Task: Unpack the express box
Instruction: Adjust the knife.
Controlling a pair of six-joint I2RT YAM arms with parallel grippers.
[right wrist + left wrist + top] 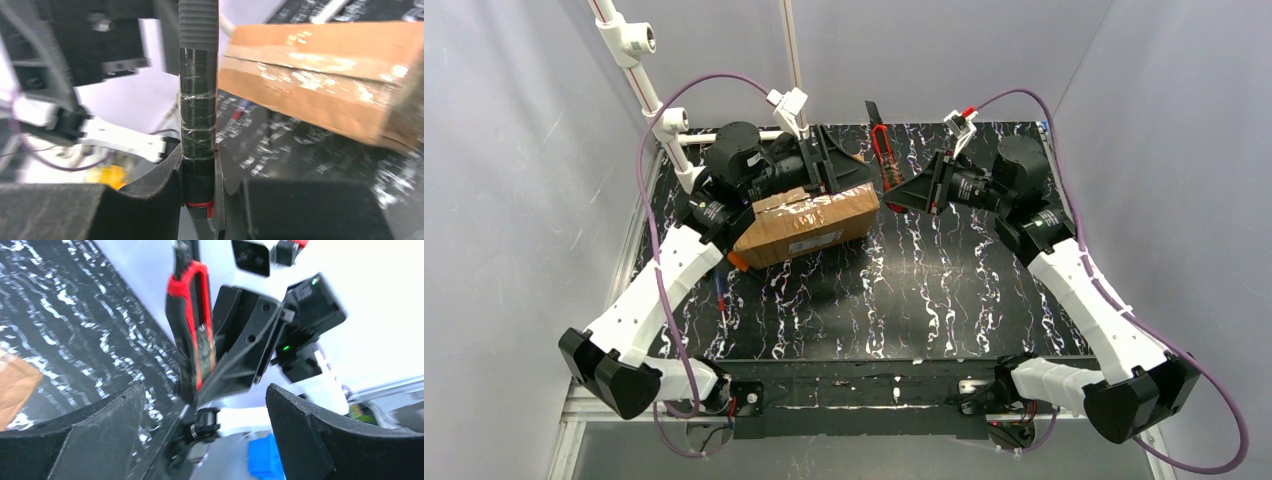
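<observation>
The express box [807, 225], a brown cardboard carton with glossy tape and a white label, lies on the marbled black table, left of centre. It also shows in the right wrist view [320, 85], and a corner of it shows in the left wrist view [15, 385]. My left gripper [829, 168] is open and empty above the box's far right part, fingers [95, 440] wide apart. My right gripper [902, 193] is shut on a red-and-black utility knife [883, 155], held upright just right of the box. The knife handle [199, 125] sits between the pads. The knife [192, 325] also shows in the left wrist view.
A small orange object [737, 262] sits at the box's near-left corner. A pen [724, 296] lies on the table in front of it. A white pipe frame [649, 90] stands at the back left. Grey walls enclose the table [944, 300].
</observation>
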